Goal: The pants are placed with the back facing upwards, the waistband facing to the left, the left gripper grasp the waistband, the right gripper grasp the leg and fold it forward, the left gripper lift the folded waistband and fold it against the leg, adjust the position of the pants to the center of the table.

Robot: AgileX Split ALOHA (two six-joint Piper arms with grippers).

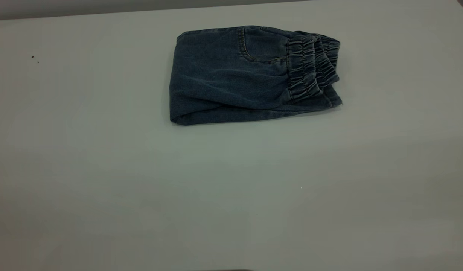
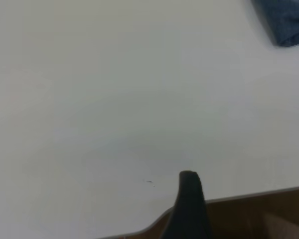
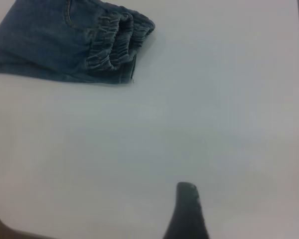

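My pants (image 1: pixel 231 79) sit folded on the table (image 1: pixel 141 188), waistband (image 1: pixel 312 71) stacked at one end. Left pincer (image 2: pixel 189 199) and right pincer (image 3: pixel 187 209) hang well apart from them; can't tell their grip.

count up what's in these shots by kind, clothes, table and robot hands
clothes: 1, the folded pants with waistband
table: 1, the table
robot hands: 2, the left hand and the right hand, each showing one fingertip
total: 4
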